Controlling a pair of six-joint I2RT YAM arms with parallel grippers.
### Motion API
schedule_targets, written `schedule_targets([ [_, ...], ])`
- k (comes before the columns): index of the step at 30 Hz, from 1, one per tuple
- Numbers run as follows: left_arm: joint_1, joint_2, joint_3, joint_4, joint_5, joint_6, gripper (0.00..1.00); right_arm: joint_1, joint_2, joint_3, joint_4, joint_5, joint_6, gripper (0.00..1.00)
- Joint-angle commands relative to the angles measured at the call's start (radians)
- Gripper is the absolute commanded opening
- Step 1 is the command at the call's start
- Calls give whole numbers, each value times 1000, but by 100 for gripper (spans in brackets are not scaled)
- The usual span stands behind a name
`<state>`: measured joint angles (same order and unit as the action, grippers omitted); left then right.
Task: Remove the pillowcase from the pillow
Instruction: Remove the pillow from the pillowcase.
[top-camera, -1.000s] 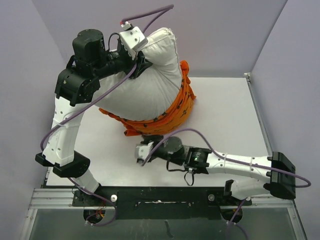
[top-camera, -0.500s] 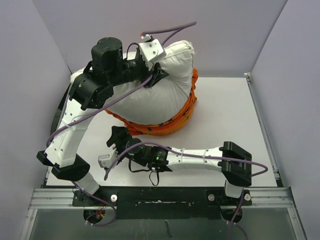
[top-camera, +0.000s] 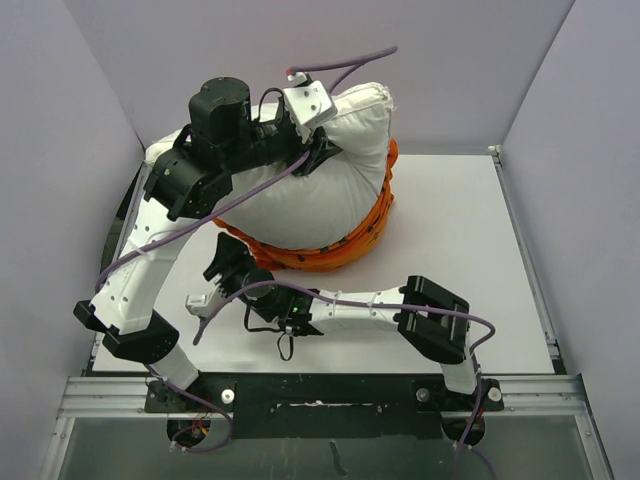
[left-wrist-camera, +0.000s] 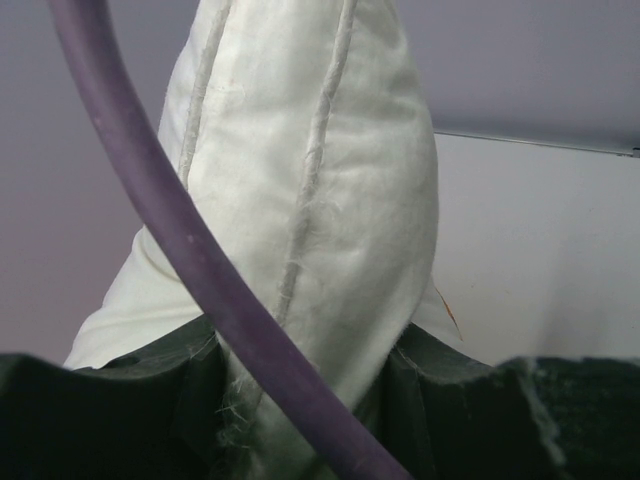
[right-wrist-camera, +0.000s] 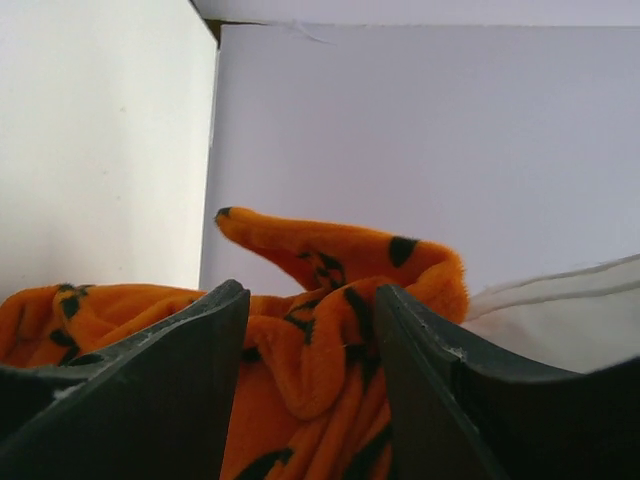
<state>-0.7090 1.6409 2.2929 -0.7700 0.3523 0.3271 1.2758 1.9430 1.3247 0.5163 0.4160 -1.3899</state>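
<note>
Currently my left end effector clenches the pillow. Below it, my right end effector straddles the pillowcase; I cannot tell its grip.

In the top view the right half of the table lies bare from the orange pillowcase to the right wall, the widest room for a tool. The centre and upper left are blocked by the white pillow, pinched at its seam by the left tool, with the left arm along the left wall. The right arm bars the lower middle, leaving a narrow strip of table below the pillowcase, whose folds fill the gap between the parted fingers of the right tool.
</note>
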Motion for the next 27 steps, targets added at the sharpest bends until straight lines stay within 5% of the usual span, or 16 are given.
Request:
schedule_targets([
  [1, -8, -56, 2, 215, -231, -38, 0, 25, 19, 115, 168, 71, -107, 53],
  [9, -9, -58, 15, 211, -223, -43, 0, -22, 81, 178, 161, 175, -97, 50],
  [16, -9, -60, 16, 215, -218, -39, 0, -73, 109, 177, -65, 214, 140, 28],
  [22, -9, -69, 1, 236, -217, -29, 0, -87, 101, 99, -131, 233, 271, 0],
  [27, -9, -58, 34, 231, -219, -17, 0, -88, 76, 19, -172, 238, 408, 0],
])
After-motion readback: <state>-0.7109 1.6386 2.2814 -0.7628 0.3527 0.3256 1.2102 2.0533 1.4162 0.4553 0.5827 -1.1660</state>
